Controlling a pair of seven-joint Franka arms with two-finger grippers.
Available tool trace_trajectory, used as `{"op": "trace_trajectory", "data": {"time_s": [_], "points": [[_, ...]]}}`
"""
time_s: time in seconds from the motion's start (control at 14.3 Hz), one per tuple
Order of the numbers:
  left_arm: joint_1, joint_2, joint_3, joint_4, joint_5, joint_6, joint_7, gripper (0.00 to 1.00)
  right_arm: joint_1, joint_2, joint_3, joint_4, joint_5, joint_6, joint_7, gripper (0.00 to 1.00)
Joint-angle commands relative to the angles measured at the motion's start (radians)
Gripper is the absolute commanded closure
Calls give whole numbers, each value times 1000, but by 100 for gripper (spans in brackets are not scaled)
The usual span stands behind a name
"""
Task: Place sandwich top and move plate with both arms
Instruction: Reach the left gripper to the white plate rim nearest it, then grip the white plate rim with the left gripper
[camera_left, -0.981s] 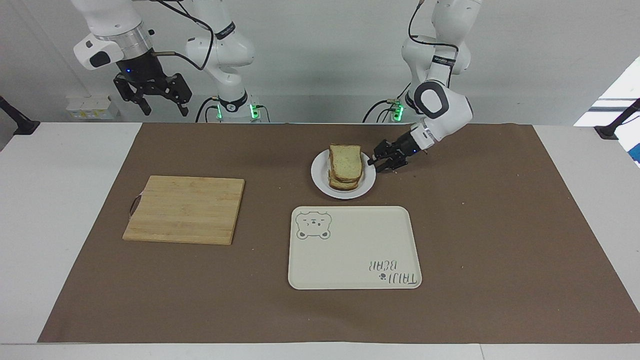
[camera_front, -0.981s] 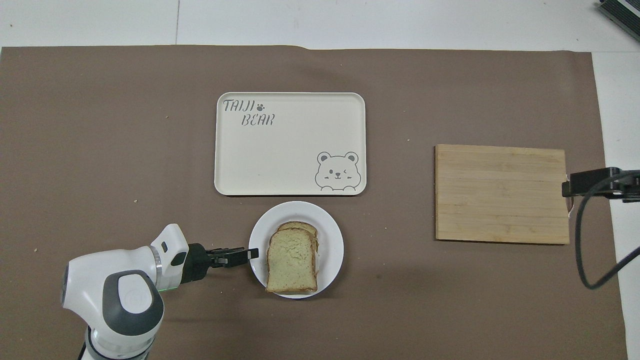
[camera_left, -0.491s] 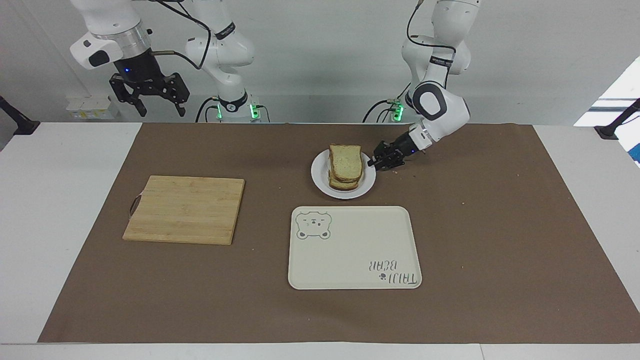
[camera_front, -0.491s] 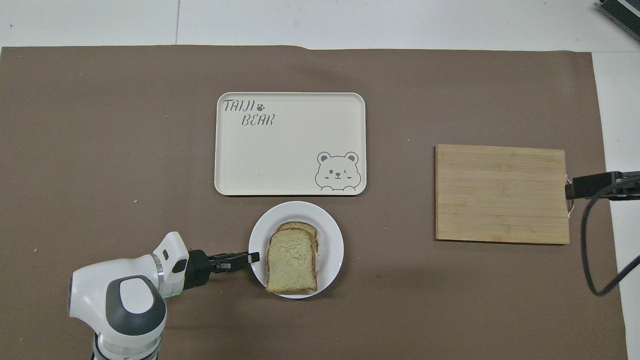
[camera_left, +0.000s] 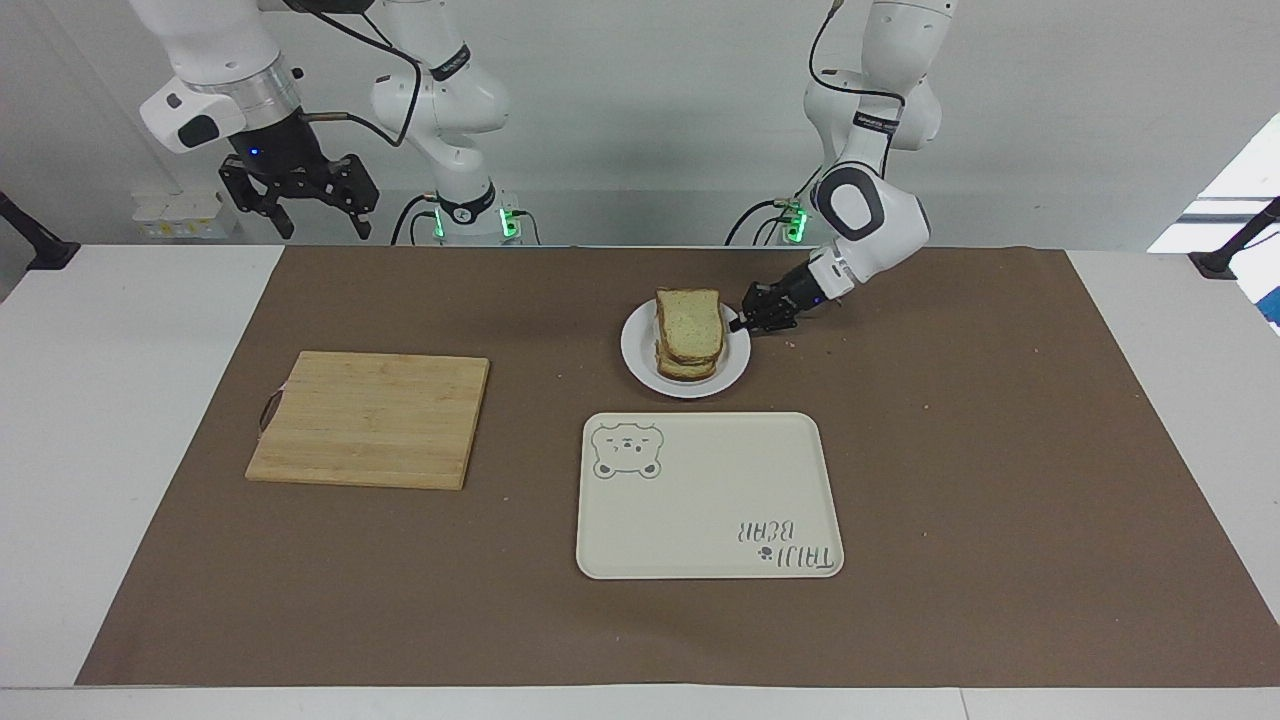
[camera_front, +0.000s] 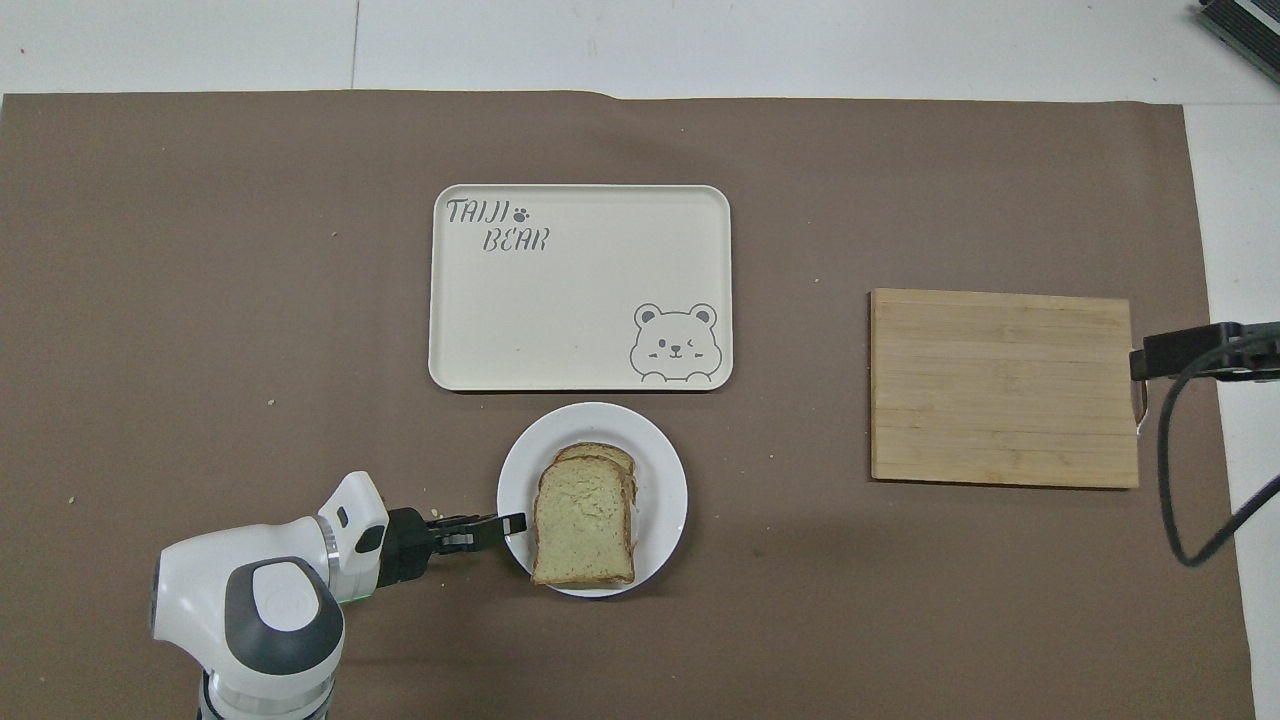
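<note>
The sandwich top (camera_left: 690, 322) lies on a stack of bread slices on the plate (camera_left: 640, 366), which stands on the brown mat near the robots. In the overhead view the sandwich top (camera_front: 585, 525) covers most of the stack on the plate (camera_front: 662, 478). My left gripper (camera_left: 745, 322) is low at the plate's rim on the left arm's side, and its fingers look shut on the rim. Its tips (camera_front: 515, 521) overlap the rim in the overhead view. My right gripper (camera_left: 320, 222) hangs open and empty, high over the right arm's end of the table.
A cream bear tray (camera_left: 710, 500) lies just farther from the robots than the plate. A wooden cutting board (camera_left: 370, 420) lies toward the right arm's end. The right hand's black housing (camera_front: 1190, 350) and a cable show beside the board (camera_front: 1000, 385).
My left gripper has slid onto the plate's rim and its fingers have narrowed. The right gripper has shifted a little away from the robots and turned. The plate and bread have barely moved.
</note>
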Motion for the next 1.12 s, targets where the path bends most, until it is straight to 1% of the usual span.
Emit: {"op": "trace_trajectory", "data": {"time_s": [0.0,0.28,0.42,0.56,0.63,0.98,1.05], "points": [[-30,-4,11,-17,-19,27,22,100,-24,3,7,16,6,-25,-19,0],[-33,-2,12,-14,-19,60,27,100,-19,3,13,16,8,-25,-19,0],[-80,-2,12,-11,-19,83,27,100,-19,3,13,16,8,-25,-19,0],[-102,-1,11,-10,-18,116,27,100,-19,3,13,16,8,-25,-19,0],[-112,-1,12,-7,-17,112,27,100,-19,3,13,16,8,-25,-19,0],[-93,68,19,122,-14,29,-34,100,-19,3,13,16,8,-25,-19,0],[-68,88,20,154,-10,3,-42,100,-19,3,13,16,8,-25,-19,0]]}}
